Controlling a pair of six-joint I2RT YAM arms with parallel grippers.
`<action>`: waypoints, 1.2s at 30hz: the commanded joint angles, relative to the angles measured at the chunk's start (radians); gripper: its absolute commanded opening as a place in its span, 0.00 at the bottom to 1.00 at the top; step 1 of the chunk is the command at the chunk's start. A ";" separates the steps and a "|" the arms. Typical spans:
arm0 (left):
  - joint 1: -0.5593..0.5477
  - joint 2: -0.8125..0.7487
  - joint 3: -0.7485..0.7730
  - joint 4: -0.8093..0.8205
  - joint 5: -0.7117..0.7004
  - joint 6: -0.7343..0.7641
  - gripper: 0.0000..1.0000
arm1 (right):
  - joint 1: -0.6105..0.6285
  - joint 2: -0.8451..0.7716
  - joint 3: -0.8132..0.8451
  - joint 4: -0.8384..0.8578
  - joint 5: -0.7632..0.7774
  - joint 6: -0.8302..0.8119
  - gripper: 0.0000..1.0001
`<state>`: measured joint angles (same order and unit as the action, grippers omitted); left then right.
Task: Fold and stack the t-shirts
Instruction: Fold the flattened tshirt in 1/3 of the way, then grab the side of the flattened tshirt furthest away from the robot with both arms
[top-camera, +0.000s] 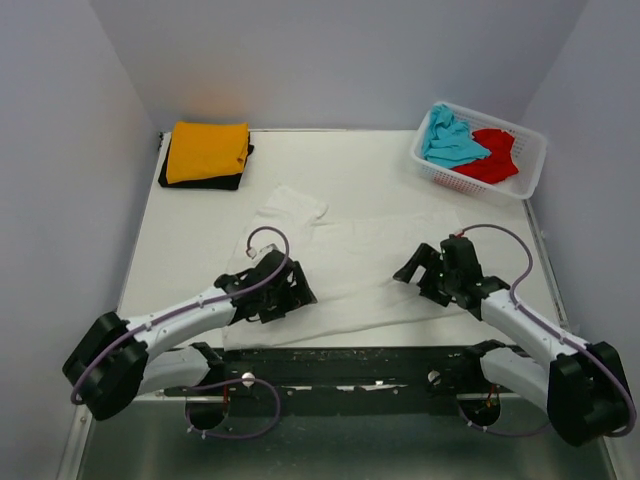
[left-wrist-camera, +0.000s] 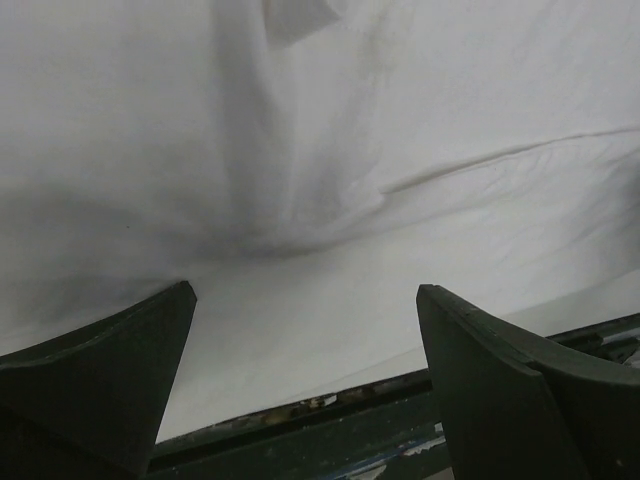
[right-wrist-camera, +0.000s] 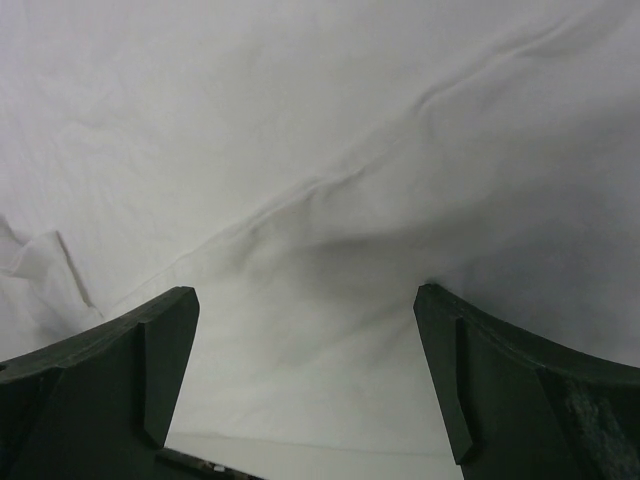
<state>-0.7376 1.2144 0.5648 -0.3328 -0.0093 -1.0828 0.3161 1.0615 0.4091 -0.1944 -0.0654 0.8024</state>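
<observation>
A white t-shirt (top-camera: 350, 265) lies spread on the white table, its hem near the front edge. My left gripper (top-camera: 275, 290) is open over the shirt's left part; the left wrist view shows wrinkled white cloth (left-wrist-camera: 330, 180) between the spread jaws. My right gripper (top-camera: 425, 275) is open over the shirt's right part, with white cloth (right-wrist-camera: 330, 200) below it. The folded orange-yellow t-shirt (top-camera: 207, 150) lies on the folded black t-shirt (top-camera: 200, 181) at the back left. The turquoise t-shirt (top-camera: 450, 140) and red t-shirt (top-camera: 492, 155) lie crumpled in the basket.
The white lattice basket (top-camera: 530, 160) stands at the back right corner. Grey walls close in the table on three sides. A dark rail (top-camera: 350, 365) runs along the table's front edge between the arm bases.
</observation>
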 joint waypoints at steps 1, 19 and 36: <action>-0.062 -0.140 -0.122 -0.262 -0.168 -0.227 0.99 | 0.005 -0.087 -0.058 -0.314 -0.068 0.050 1.00; -0.086 -0.339 0.082 -0.324 -0.301 -0.019 0.99 | 0.004 -0.262 0.148 -0.347 0.118 -0.043 1.00; 0.495 0.428 0.561 0.221 0.029 0.203 0.99 | 0.004 -0.061 0.141 -0.059 0.035 -0.059 1.00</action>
<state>-0.3195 1.4425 0.9398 -0.2386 -0.1093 -0.9039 0.3214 0.9718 0.5636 -0.3237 -0.0021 0.7654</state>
